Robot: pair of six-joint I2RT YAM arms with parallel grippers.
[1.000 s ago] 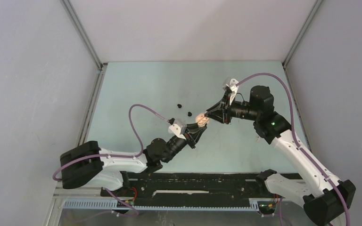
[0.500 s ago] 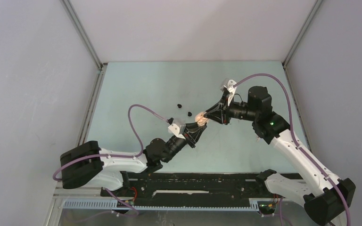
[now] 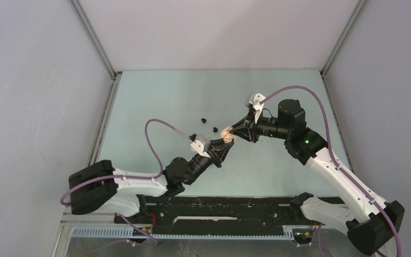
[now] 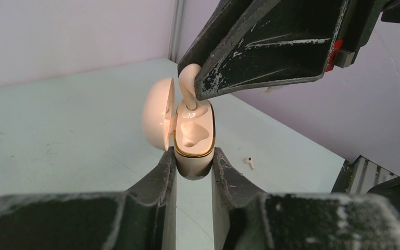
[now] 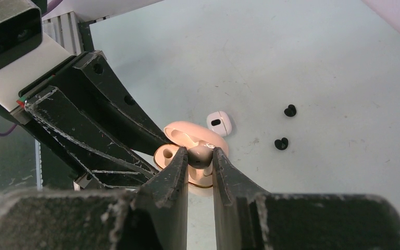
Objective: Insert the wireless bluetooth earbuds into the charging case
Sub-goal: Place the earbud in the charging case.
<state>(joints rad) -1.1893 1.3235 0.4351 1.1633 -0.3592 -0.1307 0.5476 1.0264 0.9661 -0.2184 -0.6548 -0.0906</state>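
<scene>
Clamping the open cream charging case (image 4: 194, 130) in my left claw (image 4: 194, 156), lid flipped back. My right claw (image 5: 198, 159) pinches a cream earbud (image 5: 200, 151), stem down at the case's upper socket. Farther out on the table (image 5: 317, 62) sit a white case (image 5: 219, 123) and two black buds (image 5: 280, 143).

This is looking like a robotics lab test cell. Plain pale lilac wall panels (image 3: 32, 80) are enclosing a pale mint-green tabletop (image 3: 155, 96), with thin aluminium frame struts (image 3: 93, 36) running up the corners. Two white-and-black robot arms (image 3: 134, 184) (image 3: 337, 176), trailing purple cables (image 3: 295, 86), are sitting bolted to a black mounting rail (image 3: 219, 203).
</scene>
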